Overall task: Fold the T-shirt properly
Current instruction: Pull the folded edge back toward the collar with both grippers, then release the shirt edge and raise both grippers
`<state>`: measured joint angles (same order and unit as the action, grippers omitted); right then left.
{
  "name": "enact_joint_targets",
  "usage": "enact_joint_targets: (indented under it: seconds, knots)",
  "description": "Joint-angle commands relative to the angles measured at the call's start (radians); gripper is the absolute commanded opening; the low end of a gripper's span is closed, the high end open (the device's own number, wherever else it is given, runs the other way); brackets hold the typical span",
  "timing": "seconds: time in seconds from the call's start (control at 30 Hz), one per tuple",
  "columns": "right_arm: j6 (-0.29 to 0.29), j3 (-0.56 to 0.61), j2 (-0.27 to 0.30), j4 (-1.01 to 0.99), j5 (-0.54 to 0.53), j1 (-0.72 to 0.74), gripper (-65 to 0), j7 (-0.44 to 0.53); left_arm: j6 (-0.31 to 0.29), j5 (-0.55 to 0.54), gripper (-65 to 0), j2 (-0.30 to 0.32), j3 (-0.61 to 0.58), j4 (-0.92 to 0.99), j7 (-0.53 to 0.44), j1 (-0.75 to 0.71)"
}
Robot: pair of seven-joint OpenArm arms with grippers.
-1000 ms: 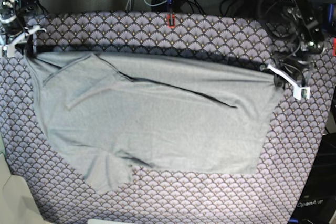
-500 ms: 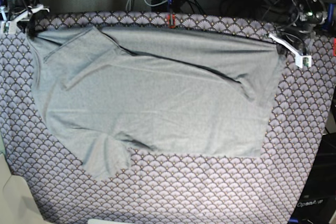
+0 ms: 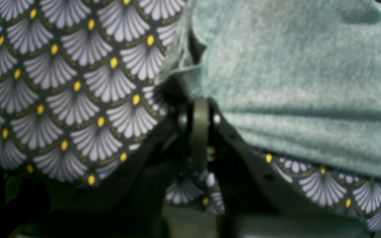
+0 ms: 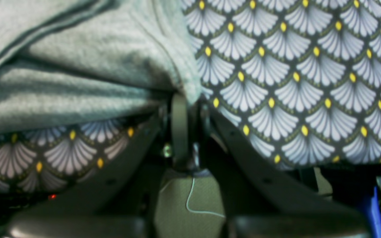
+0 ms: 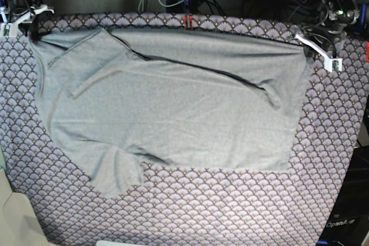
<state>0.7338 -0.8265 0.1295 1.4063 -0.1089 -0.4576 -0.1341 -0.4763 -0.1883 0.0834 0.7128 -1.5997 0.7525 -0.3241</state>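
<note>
The left gripper [image 5: 308, 50], at about 2 o'clock in the base view, has its jaws pressed together on a corner of the T-shirt [image 5: 173, 108]; its wrist view shows the grey fabric pinched at the fingertips, with folds of the shirt running off toward 3 o'clock. The right gripper [image 5: 31, 27], near 10 o'clock, is likewise clamped on the opposite corner, the cloth bunched just above its closed tips in the wrist view and spreading toward 9 o'clock. Between the two grips the T-shirt's far edge runs close to the far side of the patterned cloth [image 5: 230, 211], and the rest of the shirt lies spread over that cloth, filling the middle. A fold line crosses the shirt diagonally from about 11 o'clock toward 3 o'clock, and one sleeve juts out toward 7 o'clock. The fan-scale cloth shows bare along the near side and on both flanks.
</note>
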Motion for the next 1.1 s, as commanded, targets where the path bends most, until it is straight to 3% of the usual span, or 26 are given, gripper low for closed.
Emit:
enact_joint_targets:
  seconds: [0.0, 0.17, 0.33, 0.47, 0.6, 0.87, 1.07]
  knots:
    - [-0.036, -0.018, 0.02, 0.014, -0.01, -0.007, -65.0, 0.02, 0.021, 0.025, -65.0, 0.02, 0.014, -0.014, -0.009, -0.007]
    - [-0.036, -0.018, 0.02, 0.014, -0.01, -0.008, -63.9, 0.018, 0.021, 0.025, -65.0, 0.02, 0.014, -0.009, -0.014, -0.007]
    - [-0.036, -0.02, 0.022, 0.014, -0.01, -0.007, -54.6, 0.018, 0.017, 0.025, -65.0, 0.02, 0.011, -0.018, -0.015, -0.007]
    - [-0.036, -0.08, 0.02, 0.015, -0.01, -0.003, -47.3, 0.023, -0.111, 0.023, -65.0, 0.019, 0.02, -0.018, -0.017, -0.007]
    - [-0.036, -0.152, 0.02, 0.015, -0.01, 0.007, -43.7, 0.024, -0.209, 0.029, -65.0, -0.012, 0.115, -0.012, -0.012, 0.003]
    - [-0.036, -0.205, 0.019, 0.021, -0.01, 0.035, -37.3, 0.018, -0.222, 0.031, -64.4, -0.015, 0.159, -0.006, -0.008, 0.03]
    - [-0.036, -0.202, -0.011, 0.028, -0.012, 0.032, -34.8, 0.026, -0.222, 0.026, -40.9, -0.021, 0.161, -0.012, -0.011, 0.035]
